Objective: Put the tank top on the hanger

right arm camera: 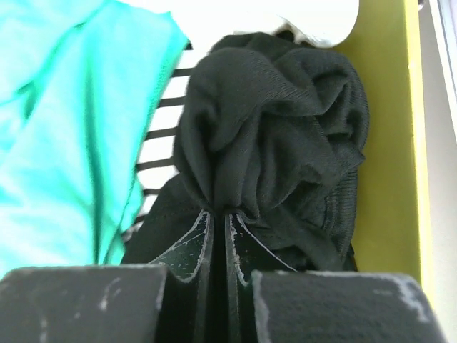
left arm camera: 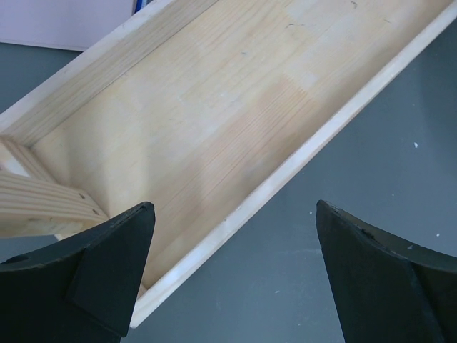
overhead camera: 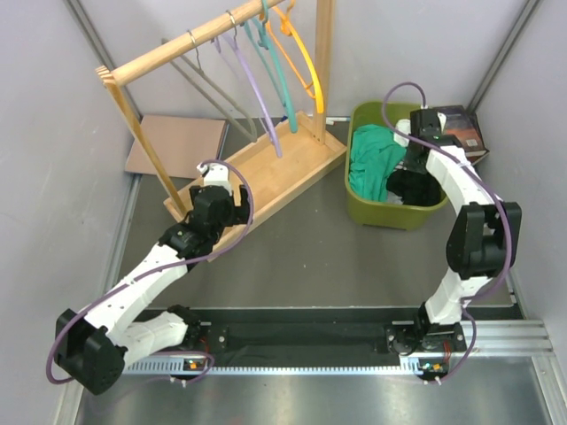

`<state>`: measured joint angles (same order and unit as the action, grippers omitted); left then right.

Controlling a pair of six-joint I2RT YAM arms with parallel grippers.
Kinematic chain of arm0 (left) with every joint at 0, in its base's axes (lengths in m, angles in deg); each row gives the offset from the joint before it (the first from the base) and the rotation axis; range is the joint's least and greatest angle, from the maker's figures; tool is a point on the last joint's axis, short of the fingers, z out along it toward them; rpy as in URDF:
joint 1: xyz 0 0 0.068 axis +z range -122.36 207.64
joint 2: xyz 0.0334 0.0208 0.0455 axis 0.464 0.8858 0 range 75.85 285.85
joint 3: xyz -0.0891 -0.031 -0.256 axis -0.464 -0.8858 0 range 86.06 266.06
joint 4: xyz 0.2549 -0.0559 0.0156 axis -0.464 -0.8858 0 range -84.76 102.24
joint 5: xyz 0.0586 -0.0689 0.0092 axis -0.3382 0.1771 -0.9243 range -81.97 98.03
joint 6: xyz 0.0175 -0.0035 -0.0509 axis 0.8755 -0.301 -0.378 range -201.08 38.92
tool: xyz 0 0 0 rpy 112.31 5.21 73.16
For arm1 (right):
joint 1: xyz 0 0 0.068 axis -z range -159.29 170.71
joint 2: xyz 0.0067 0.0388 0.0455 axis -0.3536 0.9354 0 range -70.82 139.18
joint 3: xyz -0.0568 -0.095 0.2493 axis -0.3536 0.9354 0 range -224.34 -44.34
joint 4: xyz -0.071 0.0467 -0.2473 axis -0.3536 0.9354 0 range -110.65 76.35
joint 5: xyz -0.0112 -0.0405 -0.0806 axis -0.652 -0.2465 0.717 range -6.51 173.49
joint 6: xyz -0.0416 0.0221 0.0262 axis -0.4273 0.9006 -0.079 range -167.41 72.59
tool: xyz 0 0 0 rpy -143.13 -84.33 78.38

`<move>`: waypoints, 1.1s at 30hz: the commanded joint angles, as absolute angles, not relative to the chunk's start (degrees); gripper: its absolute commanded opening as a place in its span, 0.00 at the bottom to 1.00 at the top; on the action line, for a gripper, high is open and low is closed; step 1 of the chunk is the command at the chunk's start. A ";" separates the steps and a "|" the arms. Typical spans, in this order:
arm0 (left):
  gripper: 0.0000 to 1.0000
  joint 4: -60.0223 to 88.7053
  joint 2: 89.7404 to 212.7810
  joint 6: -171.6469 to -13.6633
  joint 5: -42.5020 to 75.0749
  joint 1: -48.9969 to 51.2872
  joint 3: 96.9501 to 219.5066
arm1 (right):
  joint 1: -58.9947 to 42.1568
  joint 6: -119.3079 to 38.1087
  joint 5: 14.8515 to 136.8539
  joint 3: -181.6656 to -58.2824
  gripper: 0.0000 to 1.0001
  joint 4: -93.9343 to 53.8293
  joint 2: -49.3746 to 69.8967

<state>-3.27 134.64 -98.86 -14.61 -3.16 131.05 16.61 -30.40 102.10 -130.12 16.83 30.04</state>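
The black tank top (right arm camera: 271, 136) lies bunched in the green bin (overhead camera: 368, 208); in the top view it shows as a dark heap (overhead camera: 415, 188). My right gripper (right arm camera: 220, 214) is shut on a fold of the tank top, pinched between its fingertips; in the top view this gripper (overhead camera: 416, 159) is over the bin. The orange hanger (overhead camera: 304, 55) hangs on the wooden rail at the rack's right end. My left gripper (left arm camera: 235, 271) is open and empty, above the near edge of the rack's wooden base (left arm camera: 214, 121); it also shows in the top view (overhead camera: 220, 188).
A teal hanger (overhead camera: 277, 62) and a lilac hanger (overhead camera: 252, 80) hang beside the orange one on the wooden rack (overhead camera: 177, 49). Green cloth (right arm camera: 64, 121) and a striped white garment (right arm camera: 161, 139) share the bin. A cardboard sheet (overhead camera: 175, 144) lies at back left, a dark box (overhead camera: 461, 128) behind the bin.
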 commanded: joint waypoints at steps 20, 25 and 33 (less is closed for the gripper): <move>0.99 -6.92 128.33 -100.32 -22.56 -3.12 133.78 | -11.44 -41.44 81.50 -160.88 0.00 9.68 -1.03; 0.99 -7.45 126.13 -100.94 -21.95 -3.20 132.82 | -15.67 -37.06 75.59 -160.53 0.00 3.88 -2.00; 0.99 -10.52 123.49 -103.93 -22.03 -3.12 130.80 | -20.51 -31.60 74.70 -144.12 0.00 -4.20 -4.28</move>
<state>-9.30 125.15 -101.85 -22.21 -3.14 131.47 -18.19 -35.21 75.61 -151.19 2.58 -3.01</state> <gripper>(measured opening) 0.990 0.024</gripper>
